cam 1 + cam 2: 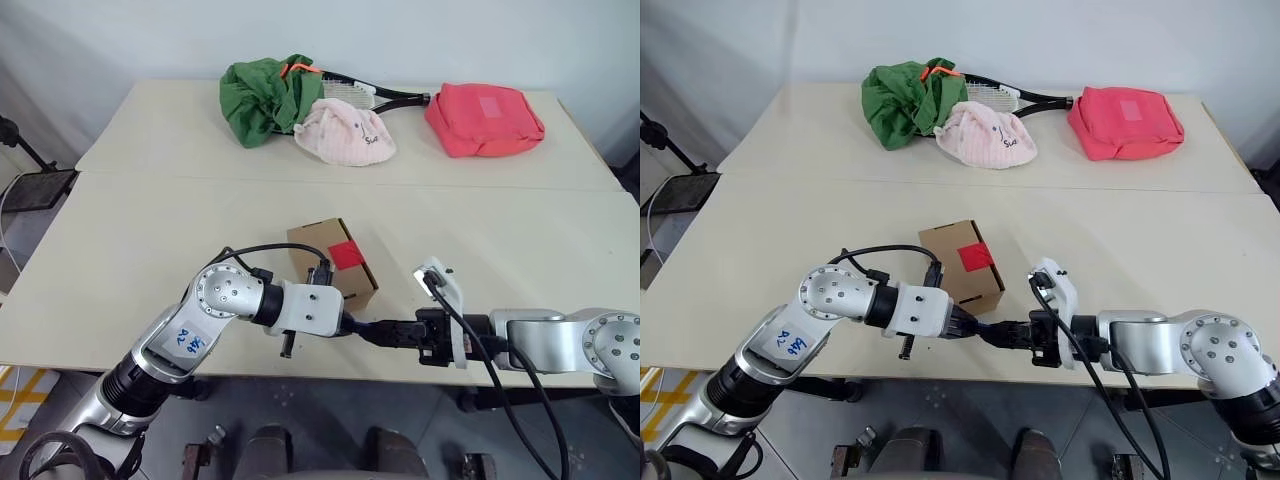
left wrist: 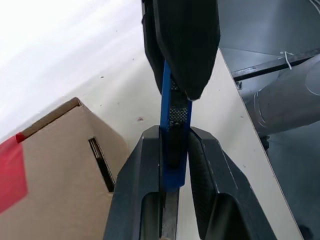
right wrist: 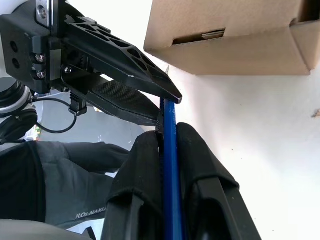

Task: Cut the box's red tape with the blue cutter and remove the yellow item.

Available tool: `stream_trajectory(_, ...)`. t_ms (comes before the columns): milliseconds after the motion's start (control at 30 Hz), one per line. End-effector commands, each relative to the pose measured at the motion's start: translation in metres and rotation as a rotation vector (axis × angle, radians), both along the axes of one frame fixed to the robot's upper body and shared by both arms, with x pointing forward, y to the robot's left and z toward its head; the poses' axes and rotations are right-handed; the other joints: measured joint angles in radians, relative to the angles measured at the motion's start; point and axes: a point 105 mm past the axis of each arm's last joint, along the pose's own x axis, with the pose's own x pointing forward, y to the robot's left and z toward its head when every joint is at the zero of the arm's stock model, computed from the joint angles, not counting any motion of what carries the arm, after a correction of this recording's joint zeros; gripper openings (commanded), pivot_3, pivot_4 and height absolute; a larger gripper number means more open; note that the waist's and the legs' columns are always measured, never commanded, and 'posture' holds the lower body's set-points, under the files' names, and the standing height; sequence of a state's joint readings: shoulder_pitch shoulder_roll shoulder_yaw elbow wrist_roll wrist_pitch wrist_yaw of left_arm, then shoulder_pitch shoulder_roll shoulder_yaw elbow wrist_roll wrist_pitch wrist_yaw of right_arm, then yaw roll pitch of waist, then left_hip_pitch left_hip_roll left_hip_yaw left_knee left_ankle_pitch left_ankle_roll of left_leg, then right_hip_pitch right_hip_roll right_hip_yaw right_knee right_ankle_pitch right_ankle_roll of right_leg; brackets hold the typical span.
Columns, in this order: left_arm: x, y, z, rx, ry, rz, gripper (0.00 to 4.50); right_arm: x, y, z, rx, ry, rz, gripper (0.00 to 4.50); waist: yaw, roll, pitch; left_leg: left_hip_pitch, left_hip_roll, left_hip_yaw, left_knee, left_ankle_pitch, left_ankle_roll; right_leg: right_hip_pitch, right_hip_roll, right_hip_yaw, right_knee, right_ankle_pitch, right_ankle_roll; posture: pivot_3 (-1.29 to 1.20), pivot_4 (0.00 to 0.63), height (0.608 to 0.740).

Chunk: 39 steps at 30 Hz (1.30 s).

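Two cream tables point(image 1: 140, 250) stand end to end before a pale wall. Along the far edge of the farther table lie a green cloth bundle point(image 1: 262, 97), a black-framed racket point(image 1: 385, 96), a pink cap point(image 1: 347, 133) and a pink-red pouch point(image 1: 483, 120). The box point(image 1: 335, 262), a small brown carton, sits near the front edge of the nearer table, flaps closed, its red tape point(image 1: 346, 254) unbroken on top. Just in front of the box, at the table's front edge, the left gripper point(image 2: 172, 165) and the right gripper point(image 3: 167, 150) meet tip to tip, each with its jaws closed on the blue cutter point(image 2: 172, 117), so that both hold the one tool between them. The arrangement reads as a handover of the cutter from one arm to the other. No cut is made and the yellow item, presumably inside the box, remains to be removed.
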<state>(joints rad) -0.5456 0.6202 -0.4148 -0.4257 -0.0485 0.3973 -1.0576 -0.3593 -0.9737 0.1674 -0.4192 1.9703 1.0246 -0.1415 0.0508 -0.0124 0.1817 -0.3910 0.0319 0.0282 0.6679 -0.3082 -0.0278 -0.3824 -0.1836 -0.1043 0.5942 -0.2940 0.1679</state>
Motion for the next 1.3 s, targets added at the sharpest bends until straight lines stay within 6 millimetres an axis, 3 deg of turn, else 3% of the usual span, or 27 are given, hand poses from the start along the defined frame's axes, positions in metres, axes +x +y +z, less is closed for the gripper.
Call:
stream_trajectory(33, -0.008, -0.007, 0.011, -0.028, -0.038, -0.056, 0.46, 0.004, -0.003, 0.007, 0.010, -0.030, -0.021, 0.19, 0.000, 0.000, 0.000, 0.000, 0.000, 0.000, 0.000, 0.000, 0.000, 0.000, 0.000, 0.000, 0.000, 0.000, 0.000, 0.00, 0.150, 0.740)
stream_trajectory(67, -0.009, -0.007, 0.011, -0.031, -0.032, -0.056, 0.46, 0.004, -0.003, 0.007, 0.011, -0.031, -0.022, 0.19, 0.000, 0.000, 0.000, 0.000, 0.000, 0.000, 0.000, 0.000, 0.000, 0.000, 0.000, 0.000, 0.000, 0.000, 0.000, 0.00, 0.150, 0.740)
stream_trajectory(267, -0.021, 0.011, 0.023, -0.099, 0.123, -0.058, 2.27, -0.007, -0.016, 0.021, 0.031, -0.083, -0.001, 0.19, 0.000, 0.000, 0.000, 0.000, 0.000, 0.000, 0.000, 0.000, 0.000, 0.000, 0.000, 0.000, 0.000, 0.000, 0.000, 0.00, 0.150, 0.740)
stream_trajectory(367, -0.027, 0.032, 0.036, -0.157, 0.232, -0.040, 3.21, -0.026, -0.025, 0.031, 0.049, -0.096, 0.078, 0.19, 0.000, 0.000, 0.000, -0.001, 0.000, 0.000, -0.001, 0.000, 0.000, -0.001, 0.000, 0.000, -0.001, 0.000, 0.000, 0.00, 0.150, 0.740)
stream_trajectory(467, -0.021, 0.067, 0.048, -0.197, 0.323, 0.029, 4.15, -0.039, -0.042, 0.042, 0.050, -0.124, 0.077, 0.19, 0.000, 0.000, 0.000, 0.000, 0.000, 0.000, -0.001, 0.000, 0.000, 0.000, 0.000, 0.000, -0.001, 0.000, 0.000, 0.00, 0.150, 0.740)
stream_trajectory(633, 0.022, 0.095, 0.067, -0.417, 0.309, 0.202, 4.16, -0.041, -0.076, 0.067, 0.002, -0.251, -0.078, 0.19, 0.010, 0.000, 0.000, 0.001, 0.000, 0.000, 0.000, 0.000, 0.001, 0.002, 0.000, 0.000, -0.001, 0.001, 0.001, 0.00, 0.150, 0.740)
stream_trajectory(767, 0.062, 0.093, 0.058, -0.512, 0.318, 0.321, 3.26, -0.046, -0.097, 0.090, -0.060, -0.373, -0.170, 0.19, 0.016, -0.001, 0.001, 0.001, 0.000, 0.000, 0.001, -0.001, 0.001, 0.004, 0.000, 0.000, -0.003, 0.003, 0.001, 0.00, 0.150, 0.740)
stream_trajectory(867, 0.080, 0.079, 0.046, -0.521, 0.331, 0.348, 2.31, -0.043, -0.111, 0.088, -0.172, -0.383, -0.258, 0.19, 0.019, -0.002, 0.001, 0.001, 0.000, 0.000, 0.000, -0.001, 0.001, 0.004, 0.000, 0.000, -0.004, 0.003, 0.001, 0.00, 0.150, 0.740)
stream_trajectory(1000, 0.089, 0.053, 0.047, -0.532, 0.315, 0.296, 1.05, -0.030, -0.107, 0.090, -0.258, -0.450, -0.290, 0.19, 0.013, -0.003, 0.001, 0.001, 0.000, 0.001, 0.000, -0.001, 0.001, 0.003, 0.000, 0.000, -0.005, 0.003, 0.002, 0.00, 0.150, 0.740)
stream_trajectory(1100, 0.094, 0.041, 0.046, -0.503, 0.294, 0.272, 0.07, -0.011, -0.090, 0.097, -0.283, -0.563, -0.309, 0.19, -0.005, -0.003, 0.002, 0.001, 0.000, 0.001, 0.000, -0.001, 0.001, 0.003, 0.000, 0.000, -0.004, 0.003, 0.002, 0.00, 0.150, 0.740)
stream_trajectory(1233, 0.098, 0.036, 0.045, -0.475, 0.275, 0.278, 0.03, 0.010, -0.067, 0.109, -0.237, -0.650, -0.354, 0.19, -0.023, -0.004, 0.002, 0.002, 0.000, 0.002, 0.000, 0.000, 0.001, 0.003, 0.000, 0.000, -0.004, 0.003, 0.002, 0.00, 0.150, 0.740)
stream_trajectory(1300, 0.100, 0.037, 0.041, -0.424, 0.262, 0.291, 0.03, 0.022, -0.053, 0.106, -0.270, -0.632, -0.352, 0.19, -0.029, -0.004, 0.003, 0.001, 0.000, 0.002, 0.000, 0.000, 0.001, 0.002, 0.000, 0.001, -0.004, 0.003, 0.002, 0.00, 0.150, 0.740)
